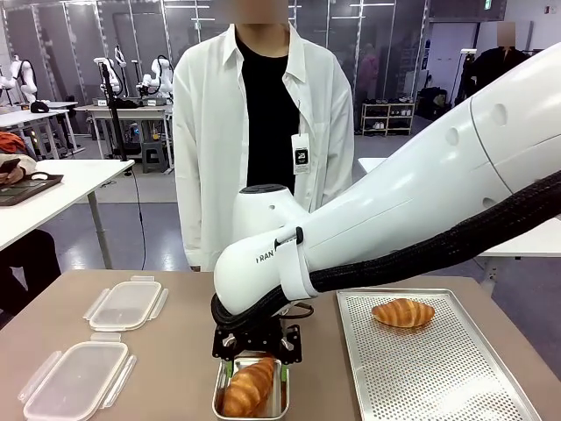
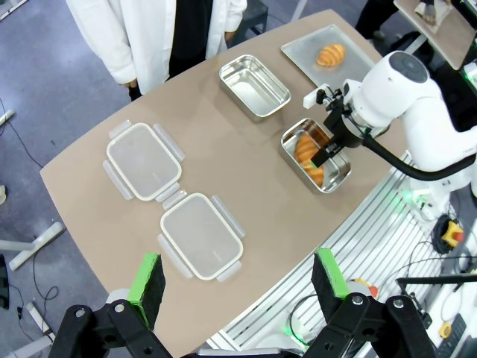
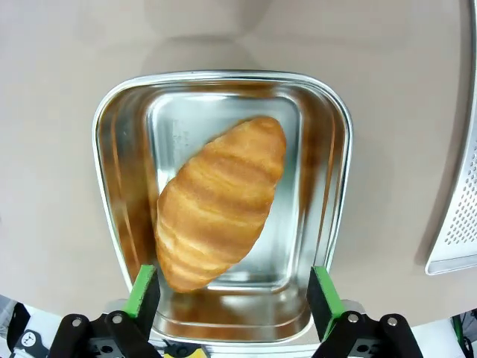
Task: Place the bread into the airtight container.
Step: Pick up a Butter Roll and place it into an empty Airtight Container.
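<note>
The right pincer hung low over a rectangular stainless-steel container at the near middle of the tan table. It was released, with its green pads spread wide. A golden-brown croissant lay slantwise on the container's floor, its near end between the pads; whether either pad touched it was unclear.

To the right lay a perforated metal tray with a second croissant at its far end. A second, empty steel container sat farther off, toward the person in a white shirt at the far side. Two translucent plastic lids with clip flaps lay on the left of the table.

The left pincer was high above the table's near edge, released and holding nothing.
</note>
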Tool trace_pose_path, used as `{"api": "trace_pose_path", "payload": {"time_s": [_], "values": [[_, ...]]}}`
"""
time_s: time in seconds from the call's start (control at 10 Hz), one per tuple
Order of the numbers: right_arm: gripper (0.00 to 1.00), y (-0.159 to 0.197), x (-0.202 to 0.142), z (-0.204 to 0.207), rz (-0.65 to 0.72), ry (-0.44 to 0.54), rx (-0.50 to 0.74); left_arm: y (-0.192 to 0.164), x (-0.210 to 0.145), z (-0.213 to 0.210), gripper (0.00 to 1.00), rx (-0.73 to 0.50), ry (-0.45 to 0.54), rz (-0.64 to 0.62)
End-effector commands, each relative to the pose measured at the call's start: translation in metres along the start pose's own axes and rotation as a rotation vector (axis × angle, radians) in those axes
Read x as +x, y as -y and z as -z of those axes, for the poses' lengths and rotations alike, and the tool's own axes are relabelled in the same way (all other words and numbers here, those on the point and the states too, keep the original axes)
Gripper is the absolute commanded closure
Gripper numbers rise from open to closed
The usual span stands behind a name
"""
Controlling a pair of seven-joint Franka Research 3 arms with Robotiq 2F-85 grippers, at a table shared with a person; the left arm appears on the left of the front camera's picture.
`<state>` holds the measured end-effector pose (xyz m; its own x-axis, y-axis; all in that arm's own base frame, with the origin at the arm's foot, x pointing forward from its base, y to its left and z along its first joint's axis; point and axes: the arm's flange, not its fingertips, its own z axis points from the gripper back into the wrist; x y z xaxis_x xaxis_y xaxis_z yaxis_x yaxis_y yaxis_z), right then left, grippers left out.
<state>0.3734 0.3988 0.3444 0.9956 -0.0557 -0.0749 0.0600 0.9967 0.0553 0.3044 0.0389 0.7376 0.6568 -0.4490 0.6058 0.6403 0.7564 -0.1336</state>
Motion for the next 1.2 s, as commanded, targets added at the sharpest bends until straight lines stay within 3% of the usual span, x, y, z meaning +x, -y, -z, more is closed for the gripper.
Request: {"api": "trace_pose_path", "payload": {"time_s": [0.0,1.1], "values": [[0.0,-0.0031,-0.0005,0.0016,-0.005,0.002,0.007,0.0002,0.0003,-0.0014,0.0,-0.009,-0.002,0.022],[0.0,-0.0031,-0.0005,0.0016,-0.005,0.002,0.007,0.0002,0.0003,-0.0014,0.0,-0.009,-0.002,0.022]]}}
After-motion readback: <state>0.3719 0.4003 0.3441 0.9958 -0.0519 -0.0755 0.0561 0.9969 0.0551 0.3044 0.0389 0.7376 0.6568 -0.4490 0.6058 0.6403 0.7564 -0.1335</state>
